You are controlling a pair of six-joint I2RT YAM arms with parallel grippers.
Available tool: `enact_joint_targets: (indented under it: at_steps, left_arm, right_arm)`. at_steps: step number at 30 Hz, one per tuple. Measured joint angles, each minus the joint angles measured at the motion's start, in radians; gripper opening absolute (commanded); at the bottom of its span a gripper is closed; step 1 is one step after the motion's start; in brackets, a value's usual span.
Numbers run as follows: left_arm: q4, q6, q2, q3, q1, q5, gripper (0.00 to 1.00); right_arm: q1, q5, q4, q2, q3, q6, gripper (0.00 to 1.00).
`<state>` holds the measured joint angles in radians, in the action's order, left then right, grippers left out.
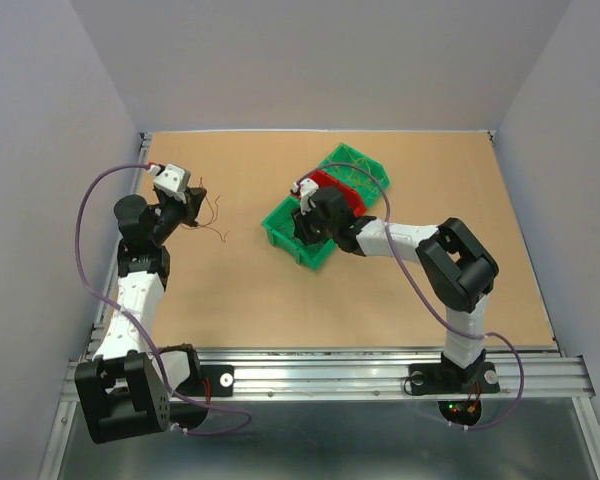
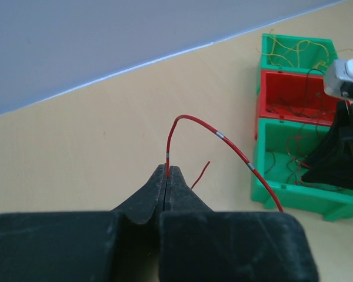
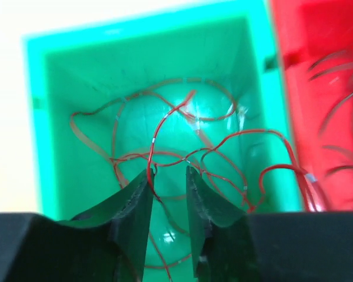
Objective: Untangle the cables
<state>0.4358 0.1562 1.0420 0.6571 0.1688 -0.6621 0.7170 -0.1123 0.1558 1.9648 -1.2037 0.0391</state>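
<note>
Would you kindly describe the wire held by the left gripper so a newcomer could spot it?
On the tan table, look left of the three bins to the left gripper. A red wire rises from its shut tips and arcs toward the bins; it alone is clamped, outside every bin.

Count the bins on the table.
3, in one row: the far green bin, the red bin in the middle, and the near green bin under the right tool.
</note>
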Motion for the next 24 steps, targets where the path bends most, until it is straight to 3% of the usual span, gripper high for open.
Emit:
enact_joint_targets:
  at_steps: [4, 7, 15, 17, 19, 20, 24]
  left_arm:
    - [-0.018, 0.027, 0.0, 0.0, -0.083, -0.009, 0.0]
    - [-0.048, 0.047, 0.0, 0.008, -0.146, -0.008, 0.0]
    - [-0.1, 0.064, 0.017, 0.116, -0.263, -0.003, 0.0]
    - [-0.107, 0.064, 0.027, 0.146, -0.284, -0.003, 0.0]
    - [-0.111, 0.064, 0.035, 0.165, -0.3, -0.003, 0.0]
    - [-0.115, 0.065, 0.043, 0.18, -0.313, -0.002, 0.0]
    - [-0.134, 0.064, 0.077, 0.22, -0.334, -0.003, 0.0]
  right_arm:
    - [0.0, 0.019, -0.006, -0.083, -0.007, -0.005, 0.43]
    - [0.0, 0.028, -0.005, -0.123, -0.019, -0.004, 0.57]
    - [0.0, 0.042, -0.011, -0.178, -0.007, -0.005, 0.64]
    - [0.0, 0.045, -0.018, -0.207, 0.011, -0.005, 0.58]
    - [0.0, 0.046, -0.019, -0.237, 0.027, -0.004, 0.47]
    - [0.0, 0.046, -0.018, -0.251, 0.032, -0.007, 0.37]
    - [0.0, 0.044, -0.012, -0.274, 0.039, -0.008, 0.31]
